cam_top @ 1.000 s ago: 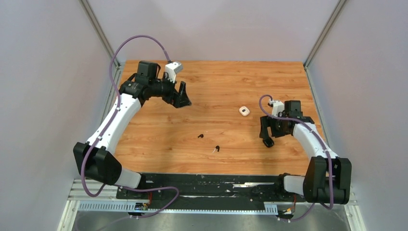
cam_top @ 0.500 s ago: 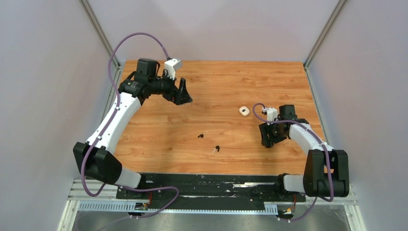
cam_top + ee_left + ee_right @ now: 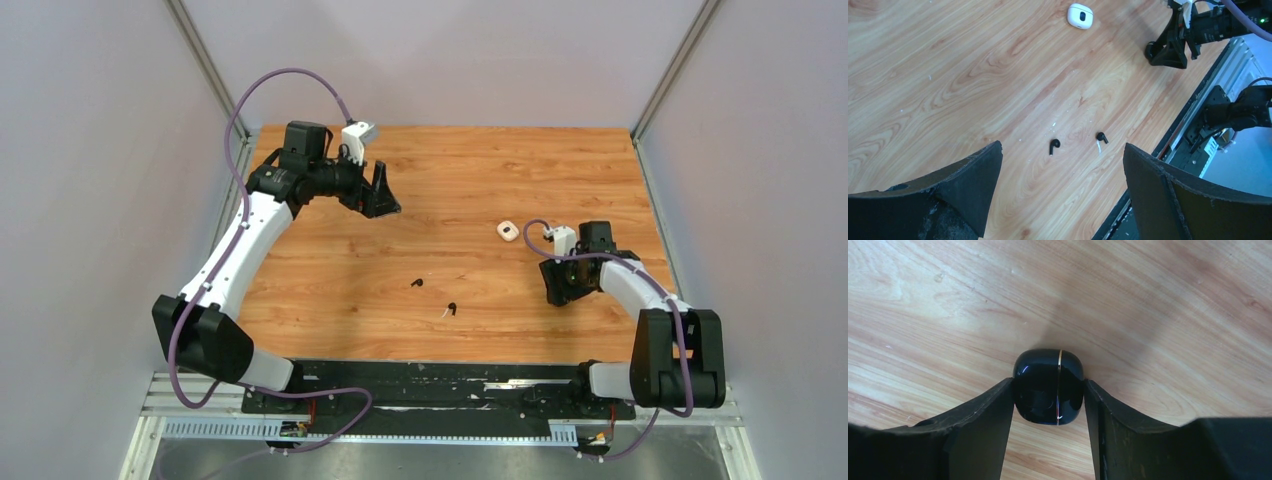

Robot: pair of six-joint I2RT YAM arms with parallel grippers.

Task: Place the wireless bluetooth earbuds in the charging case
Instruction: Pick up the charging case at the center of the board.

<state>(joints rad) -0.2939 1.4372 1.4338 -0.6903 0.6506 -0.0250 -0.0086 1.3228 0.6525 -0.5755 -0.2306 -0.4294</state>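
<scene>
Two black earbuds lay mid-surface, with open wood all around. Near the right edge, the right fingers clamped one black case. One white case sat nearby. The left fingers stood wide apart.

Black, gold-lined case, woodgrain table

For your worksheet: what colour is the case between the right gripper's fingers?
Case: glossy black, thin gold line; right wrist view.

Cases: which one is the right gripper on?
The black case, clamped in the right gripper; the white case lies apart on the table.
</scene>
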